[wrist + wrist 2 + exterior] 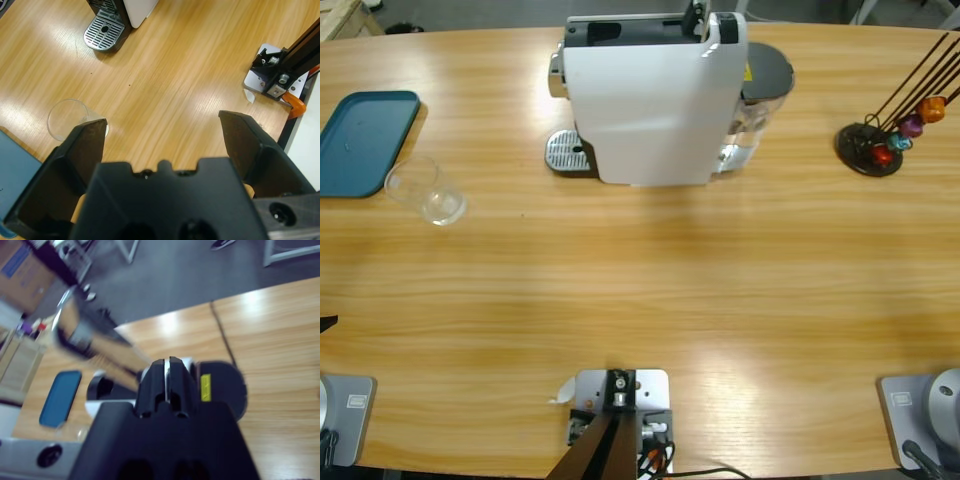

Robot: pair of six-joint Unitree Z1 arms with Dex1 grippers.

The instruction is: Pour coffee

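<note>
1. Toward the far edge of the wooden table (650, 290), near its middle, stands a white coffee machine (650, 100) with a metal drip grille (567, 152) at its left foot.
2. Clear glass tumbler (427, 190) stands upright near the left end of the table, just beside a teal tray (365, 140); I cannot tell whether it holds any coffee.
3. Black capsule stand (870, 148) near the far right corner carries orange, purple and red capsules (910, 125).
4. Left gripper (162, 132) hangs above bare table, jaws spread wide with nothing between them; the tumbler sits just past its left jaw in the left wrist view.
5. Right gripper (167, 371) has its jaws pressed together, gripping nothing, pointed over the machine's top.
</note>
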